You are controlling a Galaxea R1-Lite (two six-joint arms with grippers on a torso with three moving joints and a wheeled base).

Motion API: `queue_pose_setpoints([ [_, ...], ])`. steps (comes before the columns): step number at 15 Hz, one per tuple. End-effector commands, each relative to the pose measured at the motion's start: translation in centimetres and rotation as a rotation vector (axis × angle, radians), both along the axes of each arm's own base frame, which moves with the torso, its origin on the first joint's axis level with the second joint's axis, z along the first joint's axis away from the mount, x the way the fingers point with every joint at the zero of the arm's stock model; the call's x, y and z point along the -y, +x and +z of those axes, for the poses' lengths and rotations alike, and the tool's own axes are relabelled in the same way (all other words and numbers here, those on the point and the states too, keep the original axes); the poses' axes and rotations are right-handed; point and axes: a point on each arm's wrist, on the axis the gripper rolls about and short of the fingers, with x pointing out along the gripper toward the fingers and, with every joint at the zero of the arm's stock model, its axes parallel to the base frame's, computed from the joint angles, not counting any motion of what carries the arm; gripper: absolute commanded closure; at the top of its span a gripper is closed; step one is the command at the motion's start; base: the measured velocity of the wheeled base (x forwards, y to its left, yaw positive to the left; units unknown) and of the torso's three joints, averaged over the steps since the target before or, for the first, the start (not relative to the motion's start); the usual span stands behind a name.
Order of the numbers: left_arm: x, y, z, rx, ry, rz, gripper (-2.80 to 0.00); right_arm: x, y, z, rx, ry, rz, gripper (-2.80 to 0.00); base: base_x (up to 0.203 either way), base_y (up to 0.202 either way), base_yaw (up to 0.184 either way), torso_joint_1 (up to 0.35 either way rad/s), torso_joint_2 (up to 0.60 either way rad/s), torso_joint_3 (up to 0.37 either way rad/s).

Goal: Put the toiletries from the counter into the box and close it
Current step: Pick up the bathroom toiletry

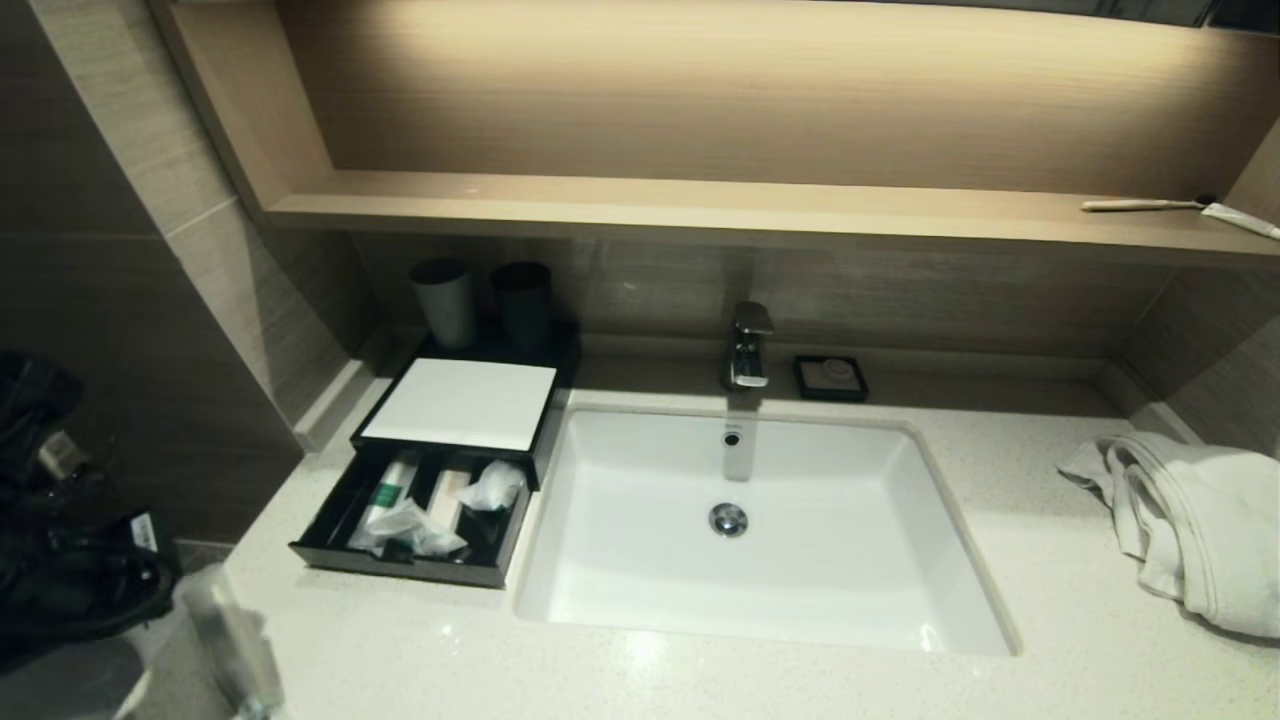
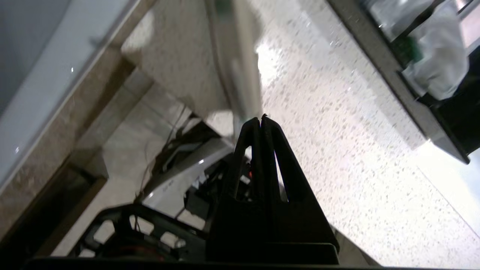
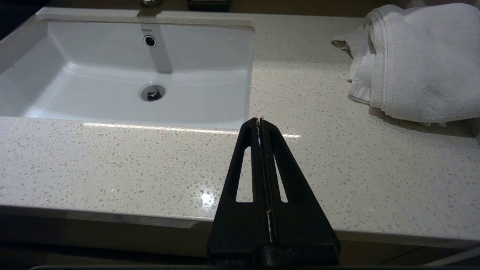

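Left tool (image 2: 261,118) clenched on the end of a long slim clear-sleeved pack (image 2: 234,63), held above the tabletop (image 1: 700,680) at its near left corner. Black box (image 1: 455,405) at far left, drawer (image 1: 410,565) pulled out, a plastic-wrapped white bundle (image 1: 492,487) inside. Right tool (image 3: 259,120) clenched, empty, over the near tabletop edge, right of the sink (image 1: 760,530).

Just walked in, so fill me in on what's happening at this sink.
The left pincer is shut on a long slim clear-sleeved pack, held above the counter's front left corner. The black box's drawer is pulled open and already holds several toiletries, including a wrapped white bundle. The right pincer is shut, empty, and sits parked over the counter's front edge near the towel.
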Motion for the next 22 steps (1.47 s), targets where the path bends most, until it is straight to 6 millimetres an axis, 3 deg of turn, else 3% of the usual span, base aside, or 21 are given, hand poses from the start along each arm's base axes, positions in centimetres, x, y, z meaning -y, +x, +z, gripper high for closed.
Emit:
queue_pose_setpoints([
  [1,0.2,-1.2,0.1,-0.020,-0.025,0.034,0.00,0.0,0.0,0.0,0.000,0.000,0.000,0.00,0.000,0.000,0.000,0.000,0.00,0.000],
  [8,0.6,-3.5,-3.7,-0.170,-0.079,0.084,0.00,0.0,0.0,0.0,0.000,0.000,0.000,0.00,0.000,0.000,0.000,0.000,0.00,0.000],
  [11,0.6,-3.5,-5.0,-0.193,-0.105,0.121,0.00,0.0,0.0,0.0,0.000,0.000,0.000,0.00,0.000,0.000,0.000,0.000,0.00,0.000],
  [19,0.4,-1.5,-6.8,-0.244,-0.170,0.256,0.00,0.0,0.0,0.0,0.000,0.000,0.000,0.00,0.000,0.000,0.000,0.000,0.00,0.000],
  [22,0.3,-1.4,-6.7,-0.230,-0.176,0.277,0.00,0.0,0.0,0.0,0.000,0.000,0.000,0.00,0.000,0.000,0.000,0.000,0.00,0.000],
])
